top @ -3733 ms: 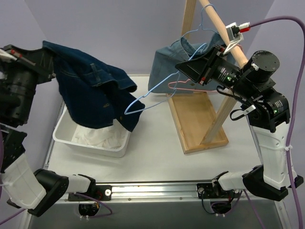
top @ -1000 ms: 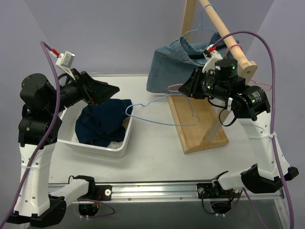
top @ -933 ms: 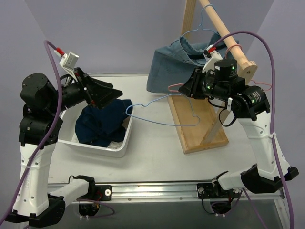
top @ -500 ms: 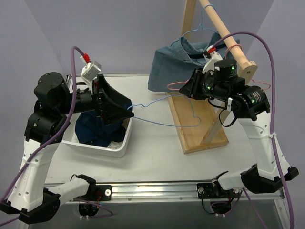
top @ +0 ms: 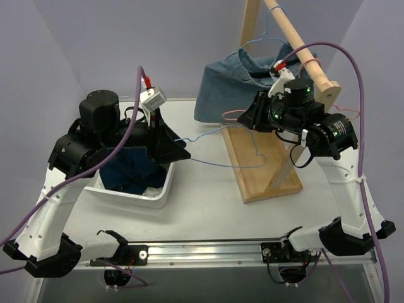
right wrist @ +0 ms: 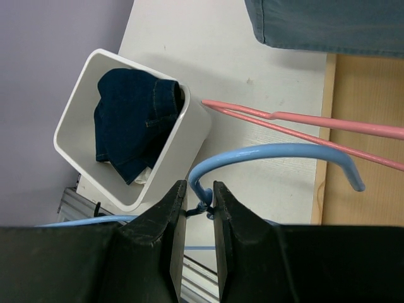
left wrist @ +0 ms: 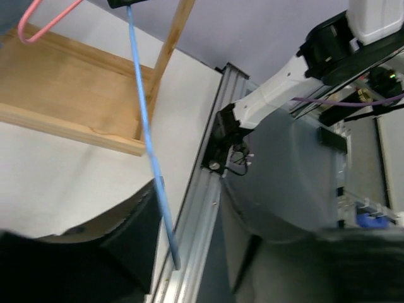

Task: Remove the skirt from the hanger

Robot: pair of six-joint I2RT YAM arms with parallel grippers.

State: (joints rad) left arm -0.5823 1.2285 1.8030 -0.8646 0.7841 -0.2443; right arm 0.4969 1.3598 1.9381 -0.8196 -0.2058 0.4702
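Note:
The pink-red hanger (top: 230,114) hangs bare at the wooden rack, just behind my right gripper; it also shows in the right wrist view (right wrist: 303,118). The skirt is the dark-blue denim in the bin; a scrap of white fabric (right wrist: 144,178) shows under it. My right gripper (top: 249,117) (right wrist: 199,189) is shut on the twisted neck of a bare light-blue hanger (top: 221,163) (right wrist: 278,150) held over the table. My left gripper (top: 180,150) (left wrist: 189,208) is open, with that hanger's far end (left wrist: 142,120) passing between its jaws.
A white bin (top: 126,192) (right wrist: 69,120) at the left holds the dark-blue denim garment (top: 129,173) (right wrist: 132,126). The wooden rack (top: 259,158) stands at the right; a light-blue denim shirt (top: 221,88) (right wrist: 328,25) hangs from its rod (top: 303,44) on another light-blue hanger (top: 265,38).
The dark-blue denim went from my left gripper into the bin. My left arm has since swung right, over the bin, to the light-blue hanger's end. My right arm has held still over the last second.

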